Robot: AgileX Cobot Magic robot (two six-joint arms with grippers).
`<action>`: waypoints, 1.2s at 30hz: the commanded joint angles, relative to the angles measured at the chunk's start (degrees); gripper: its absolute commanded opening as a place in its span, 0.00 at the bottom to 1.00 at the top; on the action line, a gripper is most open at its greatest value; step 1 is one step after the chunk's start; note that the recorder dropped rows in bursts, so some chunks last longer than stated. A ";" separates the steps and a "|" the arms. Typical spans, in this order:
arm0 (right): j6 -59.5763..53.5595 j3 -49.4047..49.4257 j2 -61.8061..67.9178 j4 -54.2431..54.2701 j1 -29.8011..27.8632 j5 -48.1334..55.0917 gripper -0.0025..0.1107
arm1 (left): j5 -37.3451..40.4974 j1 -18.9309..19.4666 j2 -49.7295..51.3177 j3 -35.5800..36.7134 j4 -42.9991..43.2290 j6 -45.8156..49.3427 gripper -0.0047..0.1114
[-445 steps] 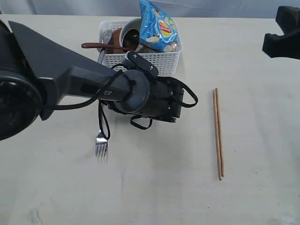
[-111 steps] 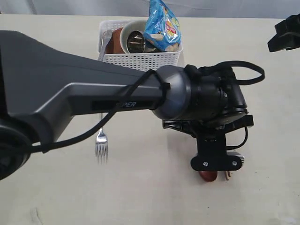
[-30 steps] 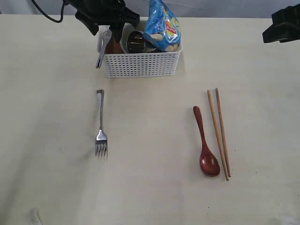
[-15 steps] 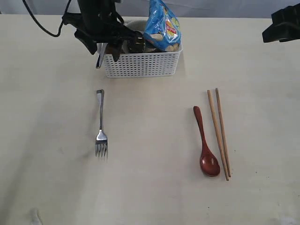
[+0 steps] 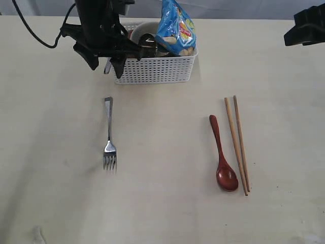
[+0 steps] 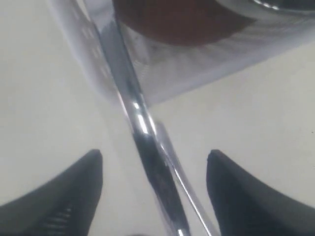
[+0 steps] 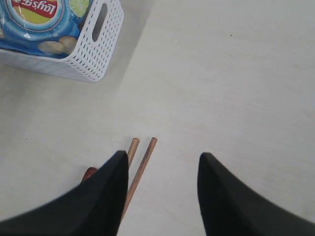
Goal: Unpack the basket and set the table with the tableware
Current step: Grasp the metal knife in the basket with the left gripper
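At the left end of the basket [image 5: 157,71], the left gripper [image 5: 105,66] is straddling the leaning knife [image 6: 125,83] with jaws wide, not touching it; the right gripper [image 7: 162,156] is hovering spread and empty over the table [image 7: 221,73]

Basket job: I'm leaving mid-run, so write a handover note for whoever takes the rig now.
Left gripper open, jaws either side of the knife at the basket's end, not gripping.
Right gripper open, empty, near the chopsticks.
Done: fork, spoon, chopsticks on the table.
Left: knife, cup, bowl, plate in basket, with snack bag.
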 commanded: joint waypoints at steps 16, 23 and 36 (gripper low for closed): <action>-0.29 0.02 -0.22 0.50 -0.37 0.21 0.41 | -1.61 0.00 -0.52 0.28 -0.12 0.21 0.36; -0.29 0.02 -0.22 0.50 -0.37 0.21 0.41 | -2.05 0.00 -0.52 0.28 -0.12 -0.17 0.15; -0.29 0.02 -0.22 0.50 -0.37 0.21 0.41 | -0.52 0.00 -0.52 0.28 -0.12 -0.92 0.05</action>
